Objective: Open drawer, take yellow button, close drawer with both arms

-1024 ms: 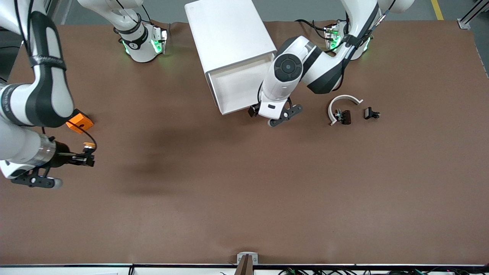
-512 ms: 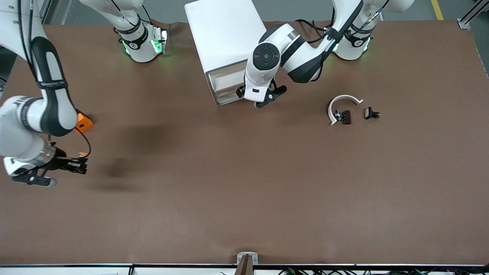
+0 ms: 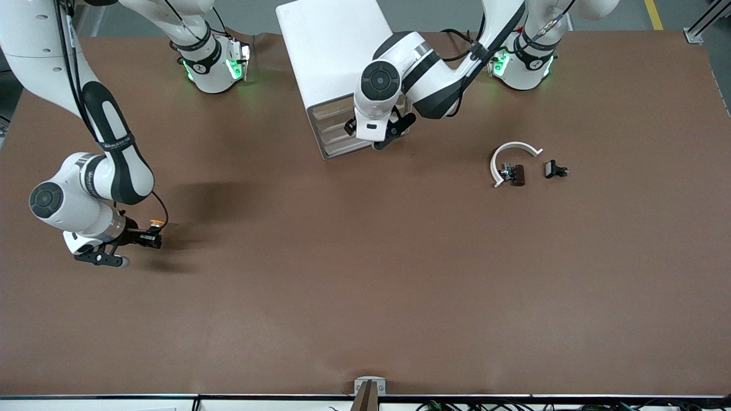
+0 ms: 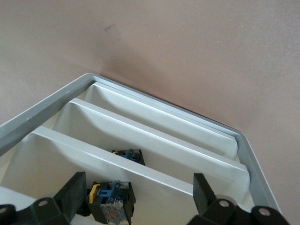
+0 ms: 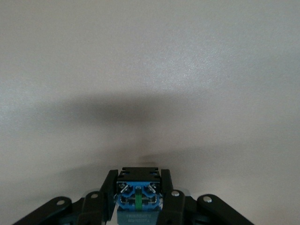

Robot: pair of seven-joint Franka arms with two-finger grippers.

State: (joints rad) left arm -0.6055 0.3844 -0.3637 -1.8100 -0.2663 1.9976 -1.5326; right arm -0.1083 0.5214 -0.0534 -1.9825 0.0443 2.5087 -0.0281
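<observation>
The white cabinet [image 3: 337, 51] stands at the robots' edge of the table, its drawers pushed in. My left gripper [image 3: 368, 136] is open at the front of the drawer [image 3: 331, 114]. In the left wrist view its black fingers [image 4: 72, 194] stand wide apart around a drawer rim [image 4: 154, 180], and two spare buttons [image 4: 112, 201] lie in the drawers. My right gripper [image 3: 149, 238] is shut on the button [image 3: 153, 222], low over the table toward the right arm's end. The right wrist view shows the button's blue-black body [image 5: 139, 194] between the fingers.
A white arc with a black clip [image 3: 511, 165] and a second black clip [image 3: 555, 169] lie on the table toward the left arm's end. The right arm's elbow [image 3: 114, 165] hangs over the table above its gripper.
The left gripper moved toward the cabinet and the open drawer slid in with it. The right arm swung round and lowered the button toward the table.
</observation>
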